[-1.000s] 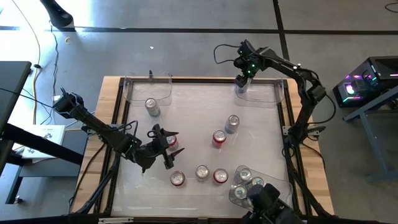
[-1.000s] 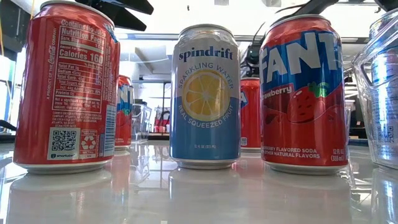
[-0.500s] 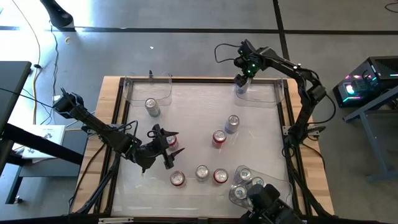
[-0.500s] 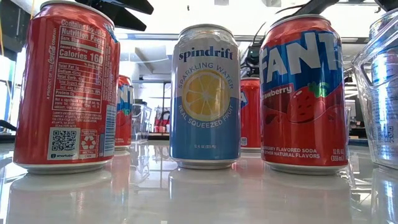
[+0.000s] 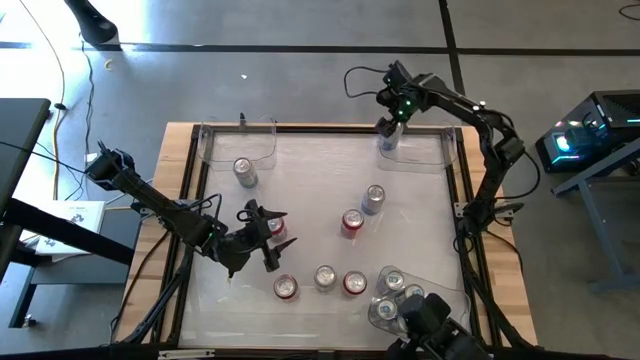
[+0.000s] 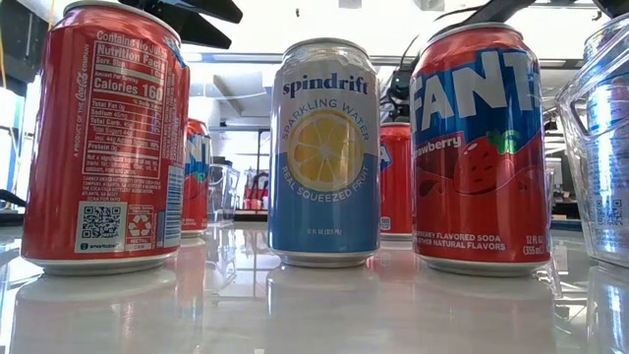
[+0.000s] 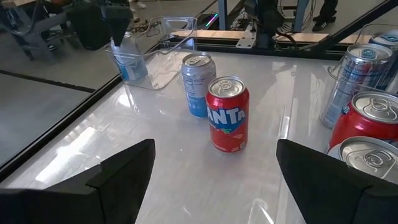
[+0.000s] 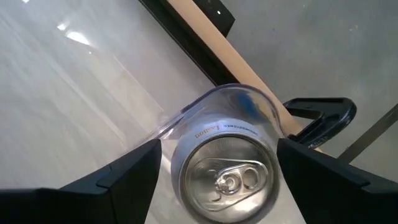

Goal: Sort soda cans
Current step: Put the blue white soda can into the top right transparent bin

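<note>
Here the right gripper [image 8: 214, 163] stands spread directly above an upright can [image 8: 225, 175] inside the far-right bin [image 5: 425, 150], no longer gripping; the left gripper [image 5: 268, 233], also open, waits mid-table beside a red can [image 5: 277, 226]

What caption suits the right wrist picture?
Right gripper open above a can standing in a clear bin.

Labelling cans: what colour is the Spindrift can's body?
Light blue with a yellow lemon, on the Spindrift can; low view.
</note>
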